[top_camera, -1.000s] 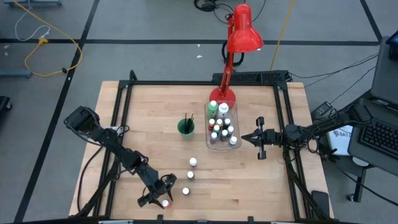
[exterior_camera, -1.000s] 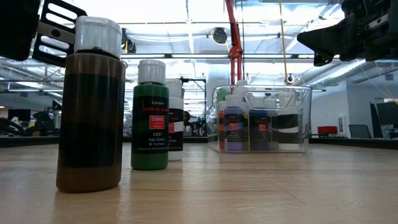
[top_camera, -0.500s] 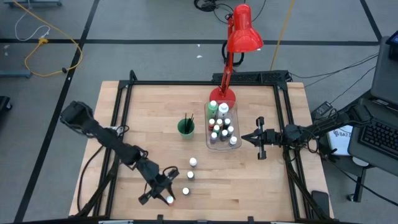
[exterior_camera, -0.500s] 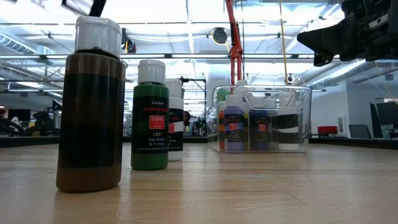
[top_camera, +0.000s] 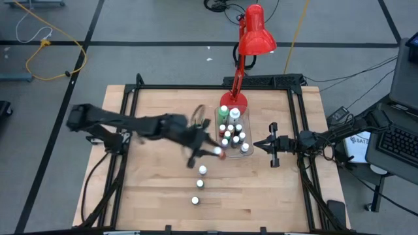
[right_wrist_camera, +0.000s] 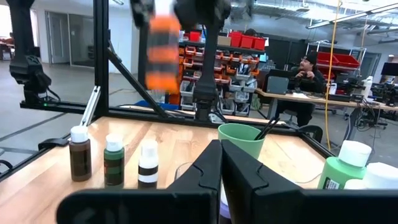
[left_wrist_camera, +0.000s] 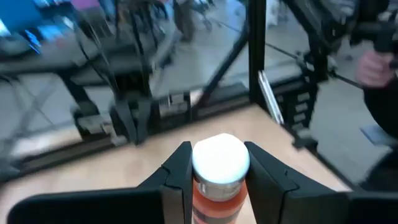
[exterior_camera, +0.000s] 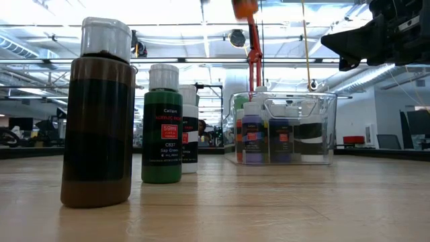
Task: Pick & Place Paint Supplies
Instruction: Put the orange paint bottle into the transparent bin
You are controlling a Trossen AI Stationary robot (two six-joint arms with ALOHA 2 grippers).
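Both arms are dark, jointed and slender, with black cables trailing from their bases. Each gripper has two flat black fingers, angular and matte.

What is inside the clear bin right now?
The clear bin holds about ten upright white-capped paint bottles; the low view shows purple, blue and dark labels. Bottles in the back rows are largely covered by the front ones.

The left pincer grips a white-capped orange paint bottle above the table.

Orange bottle with white cap; brown and green bottles — green cup, red lamp.
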